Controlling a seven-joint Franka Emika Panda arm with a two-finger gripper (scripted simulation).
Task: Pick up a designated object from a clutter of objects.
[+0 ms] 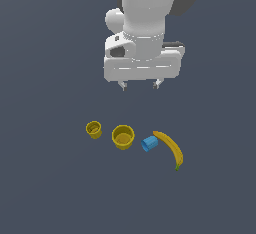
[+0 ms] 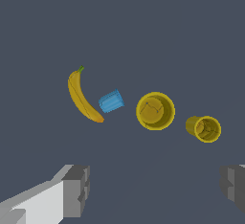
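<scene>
Approach step: hand (image 1: 140,84) hangs high, fingers apart and empty, above the desk (image 1: 45,178); blue cup (image 1: 149,143), tipped sideways between banana (image 1: 171,149) and larger yellow cup (image 1: 123,137), likely needs descent and alignment.

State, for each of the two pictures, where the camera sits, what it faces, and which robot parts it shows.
Exterior view: off the arm, facing it, looking down at blue cup, banana and two yellow cups; shows wrist and open gripper.
Wrist view: on the wrist, looking down between the fingers at the same row.
Shared: all four objects, in mirrored order.
</scene>
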